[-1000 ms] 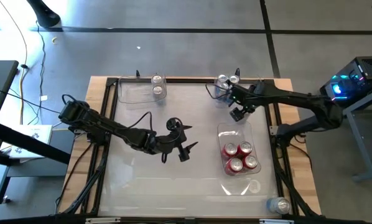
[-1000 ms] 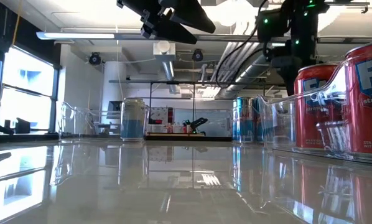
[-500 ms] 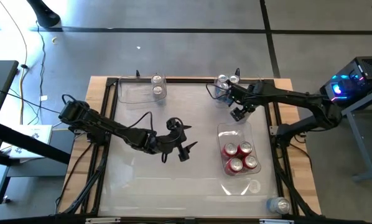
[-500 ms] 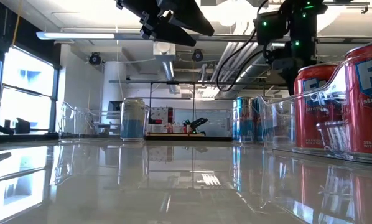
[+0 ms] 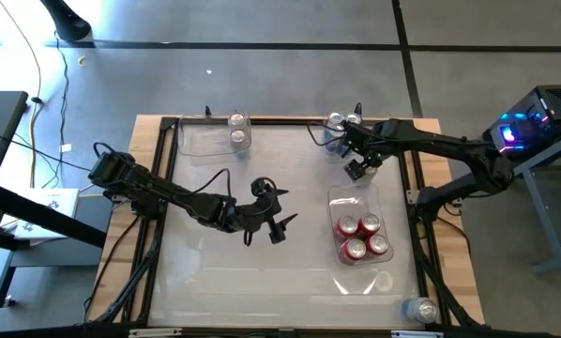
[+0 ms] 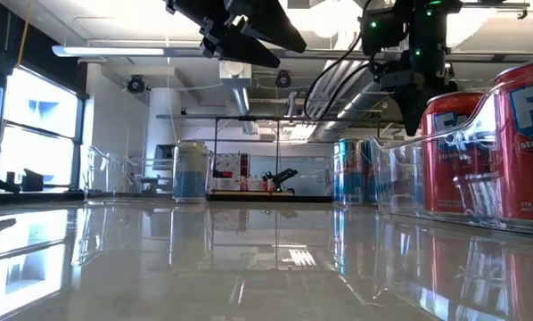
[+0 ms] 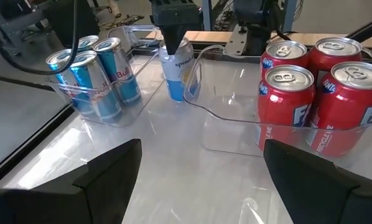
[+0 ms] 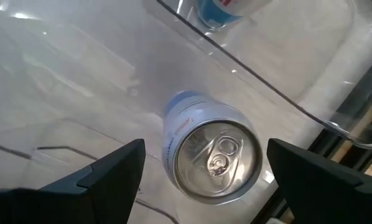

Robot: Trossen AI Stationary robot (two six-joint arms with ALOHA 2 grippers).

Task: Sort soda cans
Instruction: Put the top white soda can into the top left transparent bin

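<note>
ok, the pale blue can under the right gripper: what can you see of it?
The pale blue can is a small metal cylinder with a white-and-light-blue body and a silver top, its pull tab unopened. It stands upright on the glossy table, alone in the gap between two clear bins. The right gripper hangs open above it; nothing grips it.

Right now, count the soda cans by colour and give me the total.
Red cans: 4
Blue cans: 4
Silver-blue cans: 4, counting the one under the right gripper
Total: 12
</note>
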